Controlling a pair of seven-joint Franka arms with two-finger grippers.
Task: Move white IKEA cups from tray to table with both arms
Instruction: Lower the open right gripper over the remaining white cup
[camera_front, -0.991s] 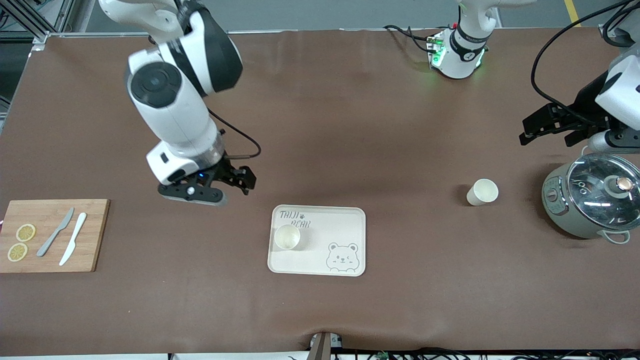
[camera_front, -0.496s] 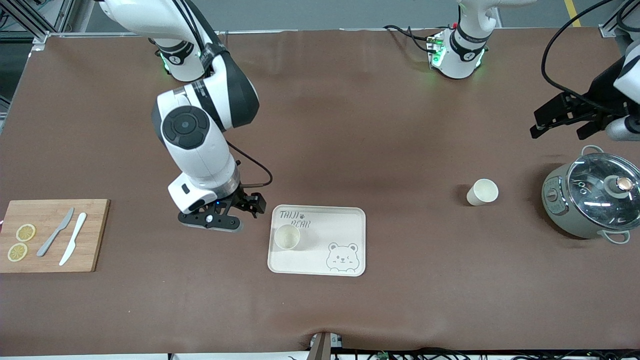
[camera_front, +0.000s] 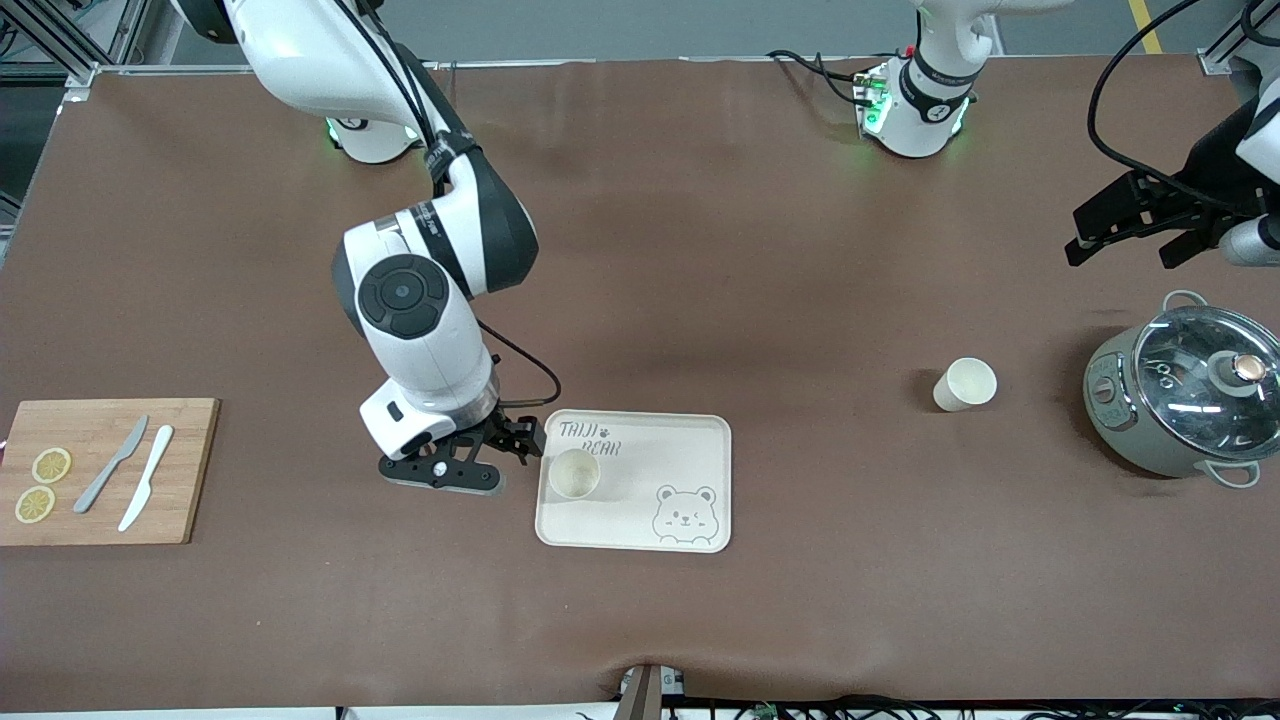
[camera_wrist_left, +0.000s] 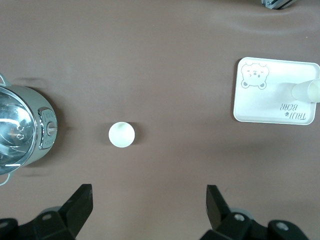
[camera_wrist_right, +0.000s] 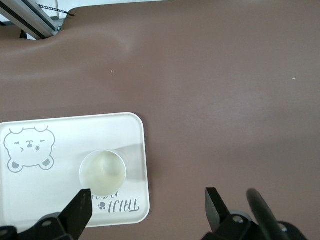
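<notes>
Since the earlier frame the right tool (camera_front: 518, 441) has moved toward the cream tray (camera_front: 700, 435) and now sits at its edge, fingers spread and empty, just beside the white cup (camera_front: 574, 473) standing on the tray. The left tool (camera_front: 1130, 222), likewise spread and empty, has drawn farther from the grey pot (camera_front: 1180, 390). The second white cup (camera_front: 966, 384) stands on the tabletop (camera_front: 700, 250) near that pot.

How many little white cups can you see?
2. One white cup stands on the bear-printed tray, beside the right gripper. The other white cup stands on the table between the tray and the grey pot.
</notes>
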